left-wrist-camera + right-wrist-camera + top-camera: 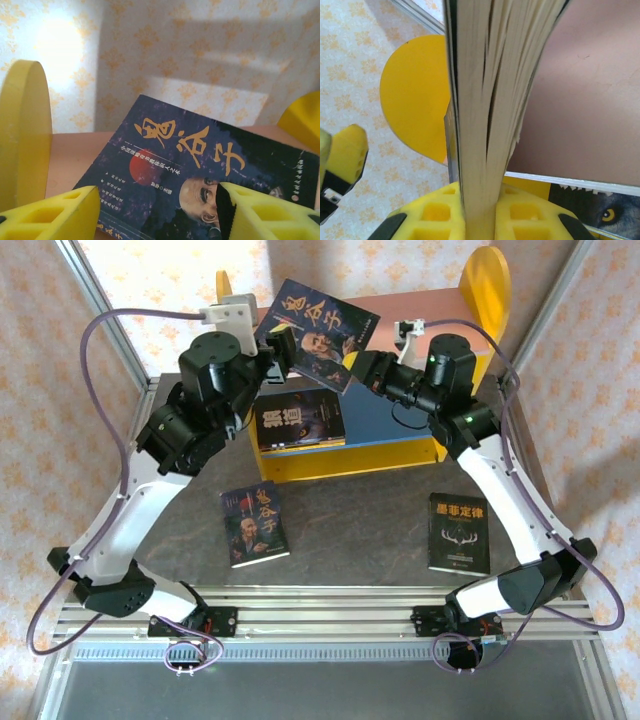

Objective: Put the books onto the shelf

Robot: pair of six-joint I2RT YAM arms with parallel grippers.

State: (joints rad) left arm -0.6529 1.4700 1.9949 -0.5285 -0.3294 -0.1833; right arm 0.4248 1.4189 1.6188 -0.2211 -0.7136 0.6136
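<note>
A: While R claw (480,212) grips 1 book (318,335) over the shelf's (487,280) pink board (420,312), where's L claw (159,195)?
B: Spread wide, by that book's cover. 2nd book (300,420) lies on the blue board (395,420).

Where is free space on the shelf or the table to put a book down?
Free: the blue board right of the wolf-cover book, and the table between the face-cover book and the antler-cover book. Crowded: over the pink board, where the right claw grips the raised book and the left claw hangs open.
</note>
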